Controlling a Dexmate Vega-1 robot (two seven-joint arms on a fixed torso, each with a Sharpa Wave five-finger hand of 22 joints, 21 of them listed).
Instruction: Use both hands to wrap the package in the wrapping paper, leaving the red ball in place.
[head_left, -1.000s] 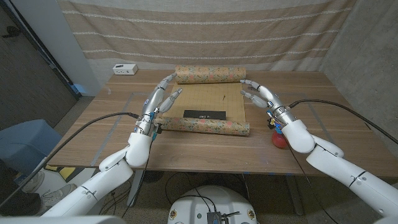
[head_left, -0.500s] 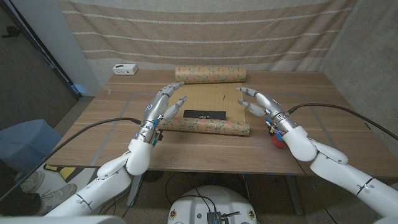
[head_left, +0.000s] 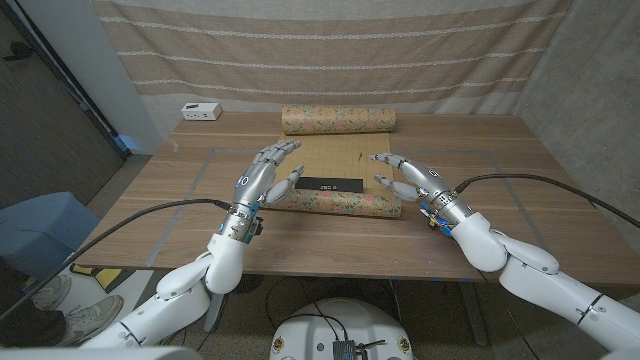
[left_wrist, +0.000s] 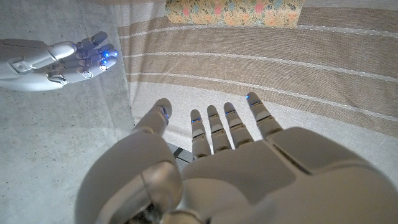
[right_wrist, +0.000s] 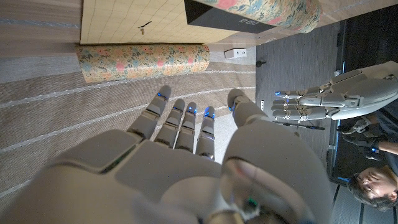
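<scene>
While both hands hover empty with fingers spread, the left hand (head_left: 262, 178) and right hand (head_left: 411, 178) should settle evenly on the near rolled edge (head_left: 335, 203) of the wrapping paper (head_left: 325, 165). The black package (head_left: 329, 185) lies just behind that roll; push it over together. The far roll (head_left: 337, 120) waits beyond. The red ball is hidden.

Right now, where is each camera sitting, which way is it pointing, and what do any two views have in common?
Head view: fixed on the head, looking down at the table; both arms, left robot hand, right robot hand.
Left wrist view: behind its own robot hand, facing the curtain.
Right wrist view: behind its own robot hand, facing wrapping paper and package.
Shared: all show the far paper roll.
</scene>
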